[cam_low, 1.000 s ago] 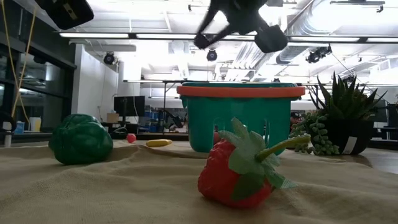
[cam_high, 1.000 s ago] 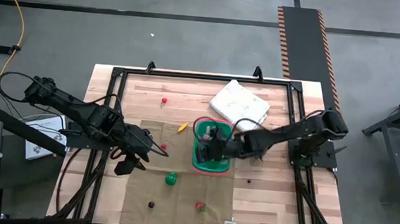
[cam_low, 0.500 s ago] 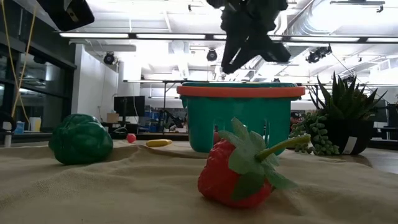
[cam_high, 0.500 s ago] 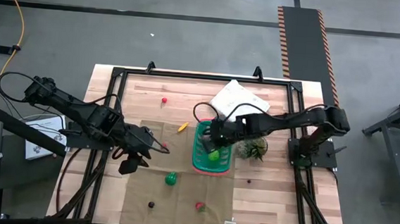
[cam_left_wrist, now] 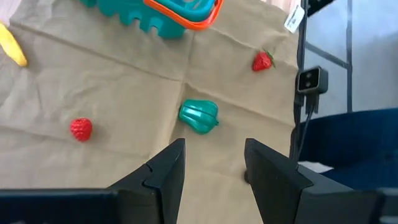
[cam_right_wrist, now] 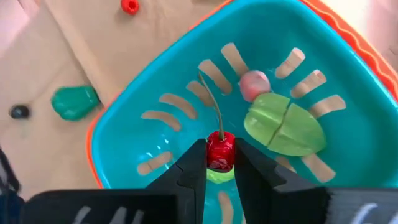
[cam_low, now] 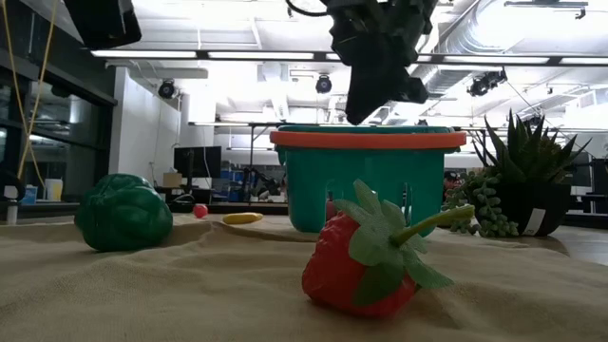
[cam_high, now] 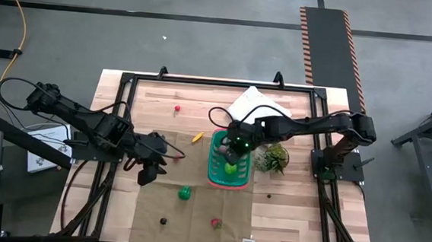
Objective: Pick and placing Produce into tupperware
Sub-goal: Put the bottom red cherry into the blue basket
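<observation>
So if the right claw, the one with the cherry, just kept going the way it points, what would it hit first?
Most likely the floor of the basket. The right gripper, shut on the cherry, points down into it, with the green piece off to one side. Depth is hard to judge, so that piece might be grazed.

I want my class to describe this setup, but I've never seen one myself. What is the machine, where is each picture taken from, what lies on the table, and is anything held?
It is a robot with two dark arms at a wooden table. One picture looks straight down, one sits at table height, and one camera rides on each wrist. The right claw hangs over the teal basket, pinching a red cherry; a green piece and a pink ball already lie inside. The left claw is open above the tan cloth. On the cloth lie a green pepper, strawberries and a yellow piece.
</observation>
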